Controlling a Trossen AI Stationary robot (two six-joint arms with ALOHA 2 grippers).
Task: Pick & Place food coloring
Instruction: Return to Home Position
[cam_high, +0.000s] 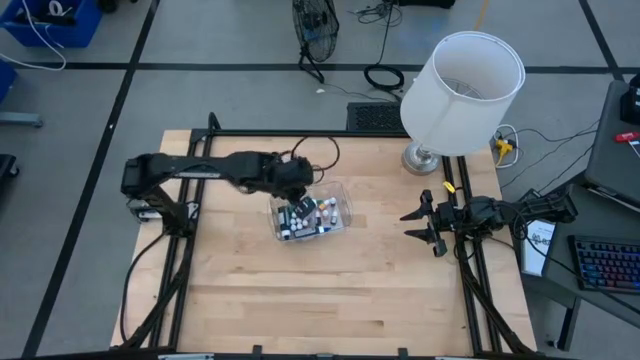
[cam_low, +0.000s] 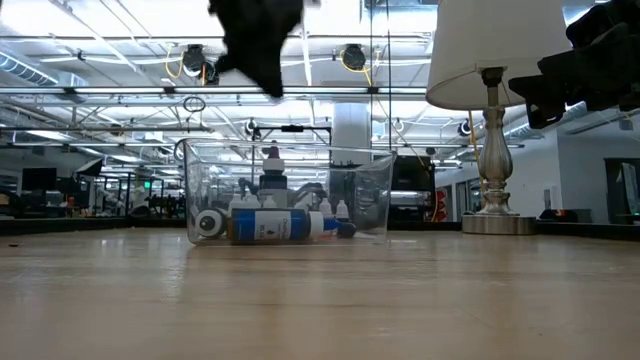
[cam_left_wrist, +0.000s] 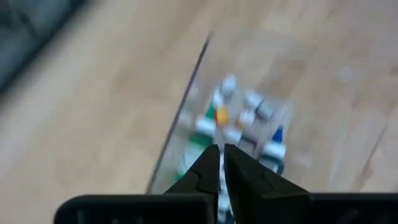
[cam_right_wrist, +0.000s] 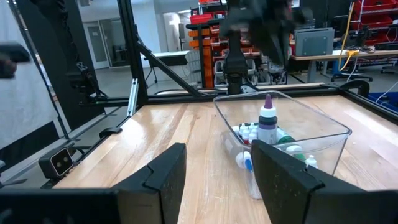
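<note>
Food coloring bottles (cam_high: 305, 217) lie inside the clear tub (cam_high: 343, 196) mid-desk (cam_high: 300, 300), bare wood all around; left fingers (cam_left_wrist: 205, 171) (pressed together) hang above it, right fingers (cam_right_wrist: 161, 174) part open at the right edge.

The left arm (cam_high: 215, 168) reaches from its base on the left toward the middle of the surface (cam_high: 300, 290). Its wrist is bent downward and its jaws are pressed together, hanging well clear of the wood. The right arm (cam_high: 490, 213) sits folded at the right edge, its jaws part open and pointing inward.
</note>
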